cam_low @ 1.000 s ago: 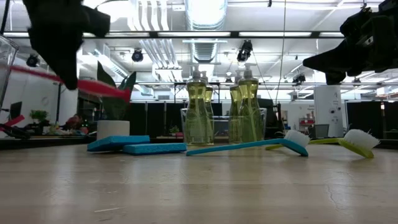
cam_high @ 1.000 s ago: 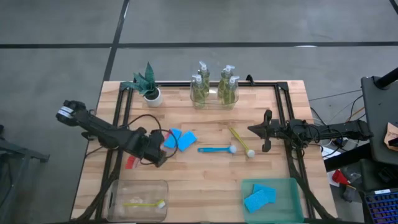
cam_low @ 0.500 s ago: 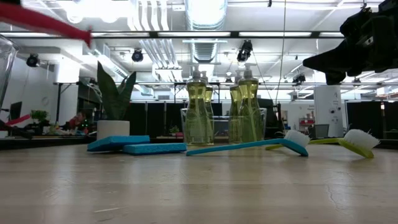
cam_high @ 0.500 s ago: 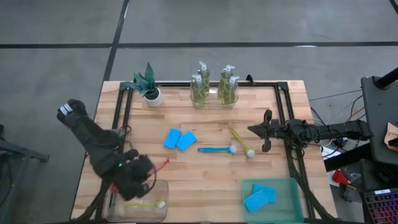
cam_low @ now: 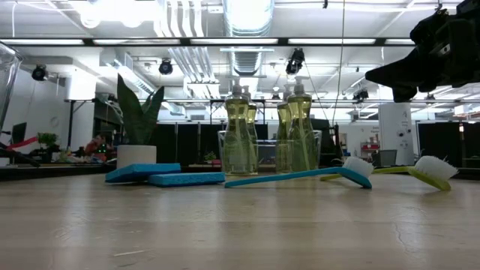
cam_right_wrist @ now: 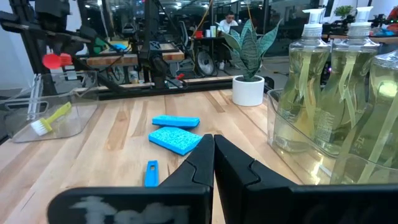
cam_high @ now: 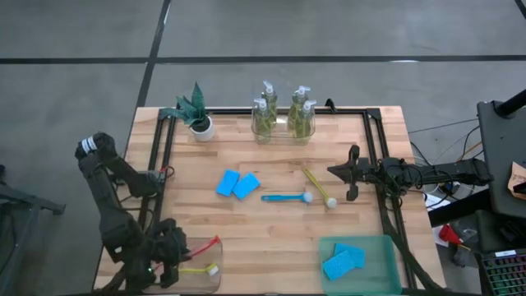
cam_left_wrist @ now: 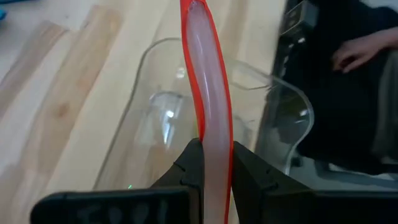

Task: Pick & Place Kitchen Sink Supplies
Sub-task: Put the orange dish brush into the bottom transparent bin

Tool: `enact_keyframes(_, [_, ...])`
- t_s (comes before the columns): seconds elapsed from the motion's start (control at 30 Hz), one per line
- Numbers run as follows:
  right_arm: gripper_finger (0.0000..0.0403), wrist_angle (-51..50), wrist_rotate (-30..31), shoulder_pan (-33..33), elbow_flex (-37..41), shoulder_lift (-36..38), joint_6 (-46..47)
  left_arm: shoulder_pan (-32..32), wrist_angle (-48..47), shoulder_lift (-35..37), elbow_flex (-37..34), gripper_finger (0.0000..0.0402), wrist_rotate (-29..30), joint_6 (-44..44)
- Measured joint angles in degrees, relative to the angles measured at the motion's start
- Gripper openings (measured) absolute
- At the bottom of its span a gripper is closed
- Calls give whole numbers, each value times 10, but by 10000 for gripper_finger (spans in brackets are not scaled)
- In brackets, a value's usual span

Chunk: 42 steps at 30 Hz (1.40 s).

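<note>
Red brush (cam_left_wrist: 208, 106) moved from left of table centre to over clear bin (cam_high: 209, 278) at 7 o'clock; left gripper (cam_left_wrist: 214, 163) clamps it, drop next; right gripper (cam_right_wrist: 214, 149) closed, empty.

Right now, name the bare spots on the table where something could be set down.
Bare wood lies between the clear bin and the green bin, below the blue brush. Another patch sits between the plant and the two blue sponges. The centre is crowded, with the yellow brush; the left gripper holds the red brush over the clear bin.

Two dark jointed arms, white-banded left arm (cam_high: 86, 148), black fingers (cam_left_wrist: 189, 165)
</note>
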<state>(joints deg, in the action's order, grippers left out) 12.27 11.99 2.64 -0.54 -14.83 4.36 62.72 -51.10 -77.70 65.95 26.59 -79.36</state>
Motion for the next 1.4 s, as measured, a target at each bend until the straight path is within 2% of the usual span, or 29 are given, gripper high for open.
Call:
enact_keyframes(0.6, [9,0,0,0,0,1,0,1,137,-52,-77,45,-27,-31])
enact_keyframes(0.9, [9,0,0,0,0,0,0,3,154,-78,-90,47,-35,-49])
enact_keyframes(1.07, [9,0,0,0,0,0,0,3,154,-89,-91,42,-77,-81])
enact_keyframes(1.4, [9,0,0,0,0,0,0,3,162,-106,-116,55,-75,-102])
